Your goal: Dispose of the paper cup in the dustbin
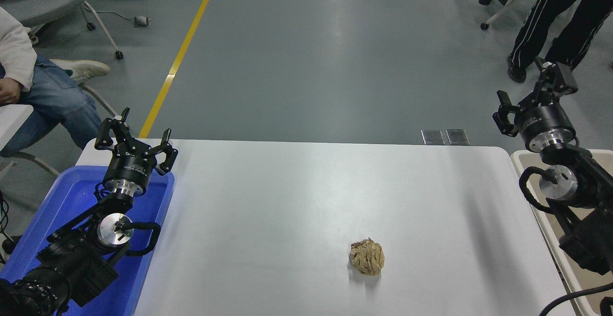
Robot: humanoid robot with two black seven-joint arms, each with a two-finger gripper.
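No paper cup shows in the head view. The dustbin (pixel 518 159), a large beige bin with a lighter rim, stands off the table's right end, and my right arm covers much of it. My right gripper (pixel 529 93) is open and empty, held up above the table's far right corner and the bin's far end. My left gripper (pixel 136 139) is open and empty, parked over the far end of the blue tray at the lower left.
A crumpled tan-brown paper wad (pixel 367 257) lies on the white table (pixel 287 201), right of centre near the front. A blue tray (pixel 72 201) sits at the left end. A seated person (pixel 28 91) is at far left, and a standing person's legs (pixel 550 24) at top right.
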